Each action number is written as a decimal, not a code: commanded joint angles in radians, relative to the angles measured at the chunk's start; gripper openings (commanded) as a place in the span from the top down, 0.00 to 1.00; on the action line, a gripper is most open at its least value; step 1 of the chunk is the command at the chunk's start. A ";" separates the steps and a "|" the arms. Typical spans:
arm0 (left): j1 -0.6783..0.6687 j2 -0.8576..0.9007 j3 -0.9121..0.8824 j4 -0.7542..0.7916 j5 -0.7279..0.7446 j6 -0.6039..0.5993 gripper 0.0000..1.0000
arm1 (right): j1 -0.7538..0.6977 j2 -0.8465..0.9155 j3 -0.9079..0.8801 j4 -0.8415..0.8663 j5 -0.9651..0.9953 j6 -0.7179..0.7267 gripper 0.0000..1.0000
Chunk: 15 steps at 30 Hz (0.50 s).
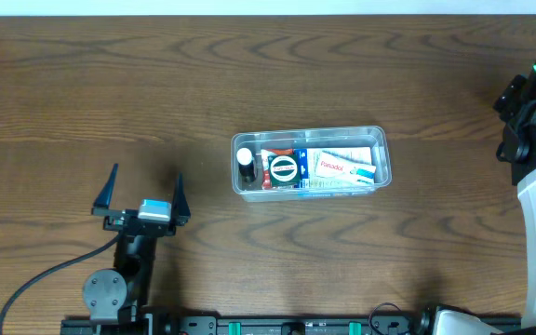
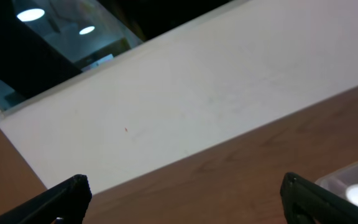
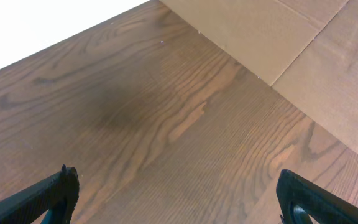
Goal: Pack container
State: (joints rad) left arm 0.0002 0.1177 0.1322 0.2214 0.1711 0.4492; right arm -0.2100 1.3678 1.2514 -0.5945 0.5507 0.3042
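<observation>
While the clear rectangular plastic container [image 1: 310, 130] holds white cardboard boxes [image 1: 344, 167] and a white-capped bottle [image 1: 246, 160], left gripper [image 1: 143, 189] and right gripper [image 3: 178, 194] hang released, empty: packing looks done, next just park.

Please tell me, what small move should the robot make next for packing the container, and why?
Probably no new grasp: just park both arms. The container already holds a white-capped bottle, a Panadol box and other boxes, and the overhead view shows no loose item on the table. The left gripper and right gripper have open, empty jaws, away from it.
</observation>
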 commanded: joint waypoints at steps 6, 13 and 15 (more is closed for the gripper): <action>0.002 -0.095 -0.129 0.029 0.013 0.009 0.02 | -0.006 0.003 0.000 0.000 0.013 0.013 0.01; 0.001 -0.116 -0.128 -0.162 -0.036 0.010 0.02 | -0.006 0.003 0.000 0.000 0.013 0.013 0.01; 0.000 -0.116 -0.128 -0.222 -0.061 0.010 0.02 | -0.006 0.003 0.000 0.000 0.013 0.013 0.01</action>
State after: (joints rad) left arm -0.0002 0.0109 0.0063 0.0292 0.1524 0.4492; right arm -0.2100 1.3678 1.2514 -0.5938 0.5507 0.3042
